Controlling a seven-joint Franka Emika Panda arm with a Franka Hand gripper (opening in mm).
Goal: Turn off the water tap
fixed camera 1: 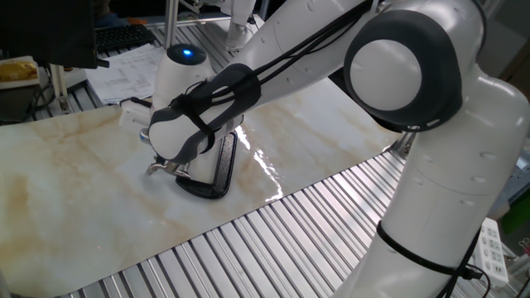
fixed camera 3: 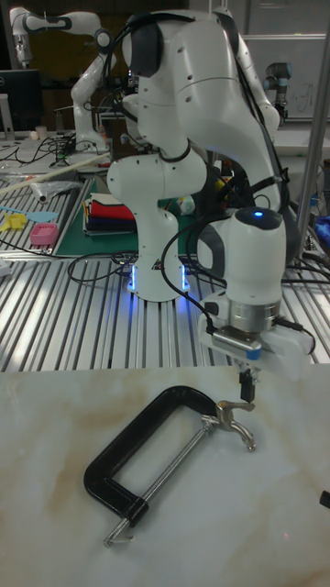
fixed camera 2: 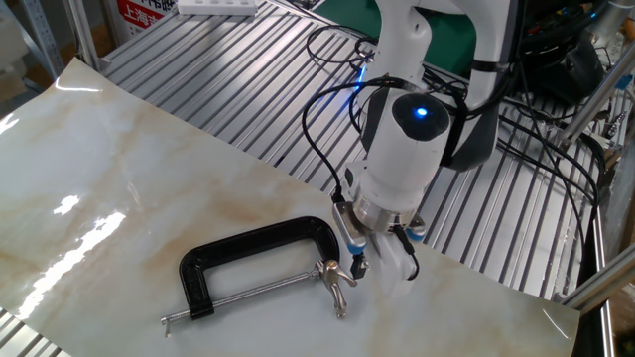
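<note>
Lying flat on the marble board [fixed camera 2: 119,169], near its right edge: water tap [fixed camera 2: 260,245]. Hovering just above the winged handle [fixed camera 3: 236,424]: gripper [fixed camera 3: 245,376], fingers looking almost closed, gripping nothing.

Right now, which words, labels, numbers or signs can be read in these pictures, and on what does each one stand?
No text can be read for certain.
Red and white sign at the top edge of the other fixed view: it has characters, cut off and too small to read.
Printed papers behind the table in one fixed view: too blurred to read.
Black clamp and end effector: no visible marking.
</note>
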